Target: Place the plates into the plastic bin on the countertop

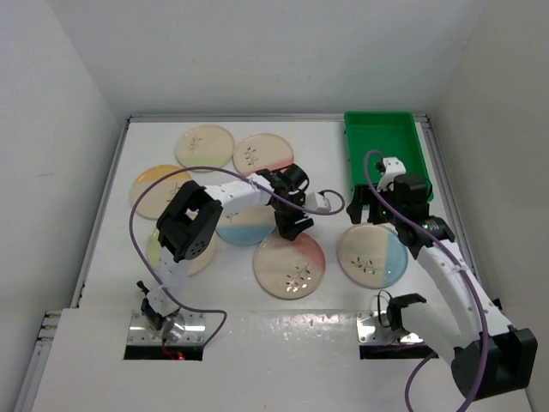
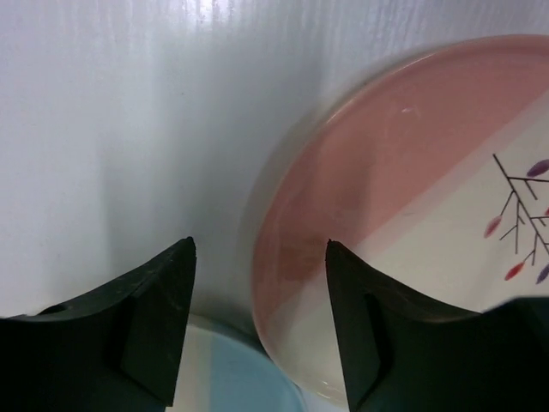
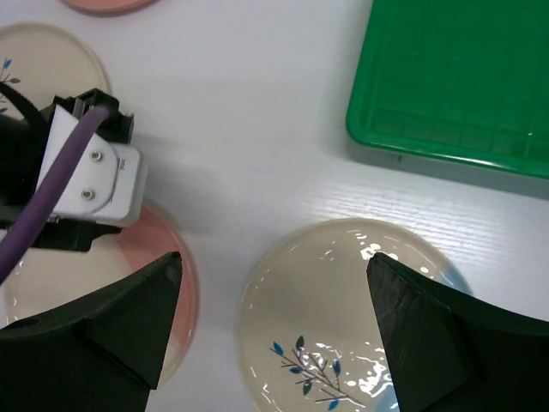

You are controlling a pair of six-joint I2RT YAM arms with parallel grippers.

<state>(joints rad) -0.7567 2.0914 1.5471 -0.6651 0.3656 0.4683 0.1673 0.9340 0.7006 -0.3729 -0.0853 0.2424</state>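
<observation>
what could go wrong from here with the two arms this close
1. The left gripper is open at the rim of the pink plate, with the pale blue plate right beside it. Closing might nudge either plate rather than grip one.
2. The right gripper hovers open over the blue-sprig plate, with the left arm close alongside. If both lift toward the green bin together, they might bump.

Plain white panels box me in: back wall (image 1: 274, 51), left wall (image 1: 43, 172), right wall (image 1: 506, 94). At the near edge I see two shiny metal sheets (image 1: 193, 327) set in cutouts.
</observation>
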